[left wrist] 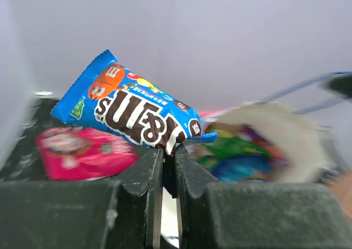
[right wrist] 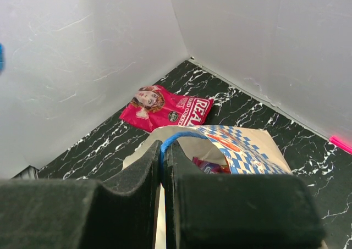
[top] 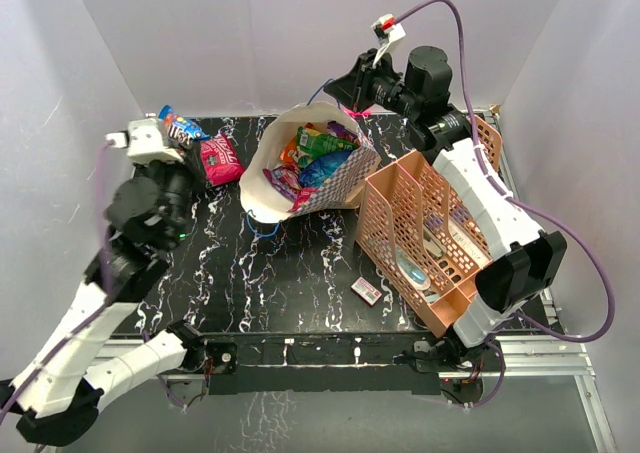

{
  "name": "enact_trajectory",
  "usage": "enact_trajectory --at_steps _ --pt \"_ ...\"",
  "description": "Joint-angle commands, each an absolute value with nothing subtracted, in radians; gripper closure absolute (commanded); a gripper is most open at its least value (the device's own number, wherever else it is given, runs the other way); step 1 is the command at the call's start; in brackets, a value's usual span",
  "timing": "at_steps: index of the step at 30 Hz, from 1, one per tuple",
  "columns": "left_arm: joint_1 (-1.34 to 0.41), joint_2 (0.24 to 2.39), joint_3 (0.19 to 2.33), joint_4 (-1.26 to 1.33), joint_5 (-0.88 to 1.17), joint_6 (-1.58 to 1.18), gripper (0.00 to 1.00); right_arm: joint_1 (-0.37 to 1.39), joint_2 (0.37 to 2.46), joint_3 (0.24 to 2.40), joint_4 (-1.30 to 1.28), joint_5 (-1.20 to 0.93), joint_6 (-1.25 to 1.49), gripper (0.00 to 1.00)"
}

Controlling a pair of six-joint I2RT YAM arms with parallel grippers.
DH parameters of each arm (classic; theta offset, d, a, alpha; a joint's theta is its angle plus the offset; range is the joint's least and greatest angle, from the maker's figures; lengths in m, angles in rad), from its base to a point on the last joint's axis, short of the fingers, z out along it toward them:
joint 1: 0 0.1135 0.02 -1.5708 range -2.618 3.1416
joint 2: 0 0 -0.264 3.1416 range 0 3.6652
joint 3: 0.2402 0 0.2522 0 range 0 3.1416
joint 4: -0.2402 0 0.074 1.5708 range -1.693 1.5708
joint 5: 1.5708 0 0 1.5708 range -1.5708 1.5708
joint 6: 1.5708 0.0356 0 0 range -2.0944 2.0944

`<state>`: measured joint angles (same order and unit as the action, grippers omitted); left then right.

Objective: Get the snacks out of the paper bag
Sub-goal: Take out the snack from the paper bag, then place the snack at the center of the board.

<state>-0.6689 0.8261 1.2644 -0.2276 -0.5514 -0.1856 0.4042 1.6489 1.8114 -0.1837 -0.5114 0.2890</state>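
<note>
Pinching the blue packet's corner, left pincer holds it aloft; right pincer clamps the paper bag.

Black marbled table. Centre rear: checkered paper bag, tilted, mouth open, coloured snacks inside. Left of it: pink-red bag lying flat; blue packet at left gripper tip. Right gripper at bag's far rim. Right side: peach rack, small box near its front corner.

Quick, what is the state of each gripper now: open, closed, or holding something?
Left gripper: closed, holding the blue packet by one corner.
Right gripper: closed, holding the paper bag at its top.
</note>
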Motion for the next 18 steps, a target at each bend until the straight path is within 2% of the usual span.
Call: enact_trajectory --at_steps 1,3,5,10,13,18 --pt "-0.664 0.911 1.048 0.121 -1.019 0.152 1.00 0.410 1.565 1.810 -0.088 -0.513 0.292 0.92" --pt "-0.655 0.942 1.008 0.187 -1.045 0.200 1.00 0.410 1.561 1.807 -0.095 -0.513 0.288 0.93" --pt "-0.600 0.942 0.939 0.236 -1.019 0.137 1.00 0.410 1.553 1.798 -0.094 -0.507 0.287 0.92" --pt "-0.321 0.977 0.896 -0.002 -0.717 -0.298 1.00 0.410 1.552 1.801 -0.099 -0.518 0.286 0.92" --pt "-0.272 1.051 0.793 0.107 -0.620 -0.268 1.00 0.409 1.552 1.801 -0.102 -0.519 0.280 0.92" --pt "-0.258 1.190 0.655 0.249 -0.594 -0.231 1.00 0.409 1.546 1.788 -0.083 -0.527 0.283 0.92"
